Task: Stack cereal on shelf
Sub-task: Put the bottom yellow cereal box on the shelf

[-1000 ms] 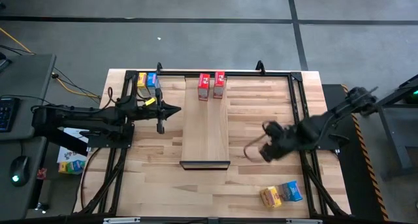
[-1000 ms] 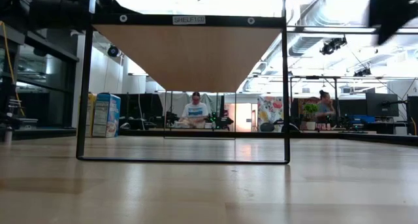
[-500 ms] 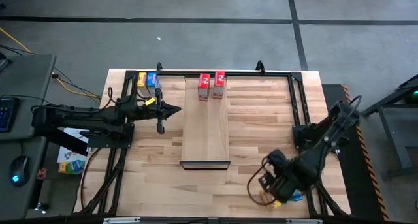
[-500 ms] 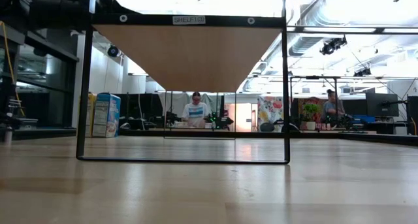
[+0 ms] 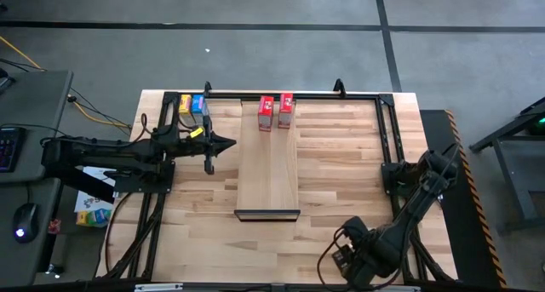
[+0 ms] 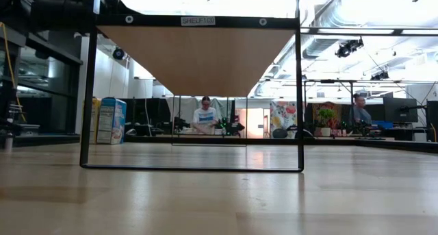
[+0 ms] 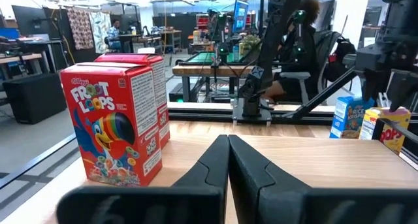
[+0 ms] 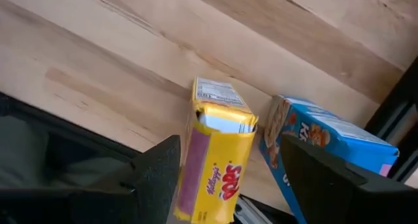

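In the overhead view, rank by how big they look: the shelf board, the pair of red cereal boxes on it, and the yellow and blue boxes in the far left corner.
1. shelf board: largest.
2. red cereal boxes: second.
3. yellow and blue boxes: smallest.

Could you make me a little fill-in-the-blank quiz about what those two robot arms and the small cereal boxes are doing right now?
1. Two ___ cardboard cereal boxes stand at one end of the long pale-wood shelf board.
2. The left hand has its fingers ___.
3. The open right hand has its fingers on either side of a ___ cereal box.
4. Beside that box lies a ___ cereal box.

Missing words: red; shut; yellow; blue
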`<state>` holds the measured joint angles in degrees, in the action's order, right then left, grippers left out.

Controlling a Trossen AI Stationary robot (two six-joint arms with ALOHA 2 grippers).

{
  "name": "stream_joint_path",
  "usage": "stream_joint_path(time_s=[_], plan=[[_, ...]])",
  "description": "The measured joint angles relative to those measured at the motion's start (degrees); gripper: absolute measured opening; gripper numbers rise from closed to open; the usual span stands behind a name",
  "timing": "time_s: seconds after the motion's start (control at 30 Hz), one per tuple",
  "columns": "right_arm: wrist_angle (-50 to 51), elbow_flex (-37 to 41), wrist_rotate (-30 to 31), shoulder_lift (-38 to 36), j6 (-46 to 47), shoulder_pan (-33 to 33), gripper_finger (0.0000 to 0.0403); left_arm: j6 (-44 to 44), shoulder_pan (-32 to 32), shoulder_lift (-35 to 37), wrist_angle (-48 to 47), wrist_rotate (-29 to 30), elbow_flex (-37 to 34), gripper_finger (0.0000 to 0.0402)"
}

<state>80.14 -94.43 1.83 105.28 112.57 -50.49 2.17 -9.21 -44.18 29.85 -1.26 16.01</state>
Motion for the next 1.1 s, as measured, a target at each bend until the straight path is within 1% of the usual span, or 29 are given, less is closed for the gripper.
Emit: stream_joint_path(time_s=[0.23, 0.43, 0.6, 0.77, 0.87, 0.97, 1.1], plan=[[-3.63, 1.64, 0.83, 0.56, 0.44, -0.20, 0.0256, 1.97, -0.02, 0.00, 0.00, 0.33, 0.00, 0.0000], [-6.50, 7.08, -3.60, 0.54, 1.60, -0.18, 0.0256, 1.95, -0.02, 0.00, 0.00, 0.42, 0.00, 0.0000], [-12.95, 11.31, -5.33, 0.58, -3.71, -0.18, 0.0256, 1.05, -0.02, 0.00, -0.04, 0.42, 0.00, 0.0000], [-15.93, 11.87, -4.29, 0.58, -9.40, -0.18, 0.0251, 1.06, -0.02, 0.00, -0.04, 0.42, 0.00, 0.0000], [-16.21, 11.31, -4.37, 0.52, -12.34, -0.16, 0.0223, 1.03, -0.02, 0.00, -0.04, 0.42, 0.00, 0.0000], [-15.41, 9.61, -4.47, 0.49, -15.55, 0.10, 0.0175, 0.88, -0.02, 0.00, -0.04, 0.42, 0.00, 0.0000], [-10.54, 4.92, -5.99, 0.49, -20.62, 1.33, 0.0109, -0.26, -0.02, 0.00, -0.24, 0.42, 0.00, 0.0000]])
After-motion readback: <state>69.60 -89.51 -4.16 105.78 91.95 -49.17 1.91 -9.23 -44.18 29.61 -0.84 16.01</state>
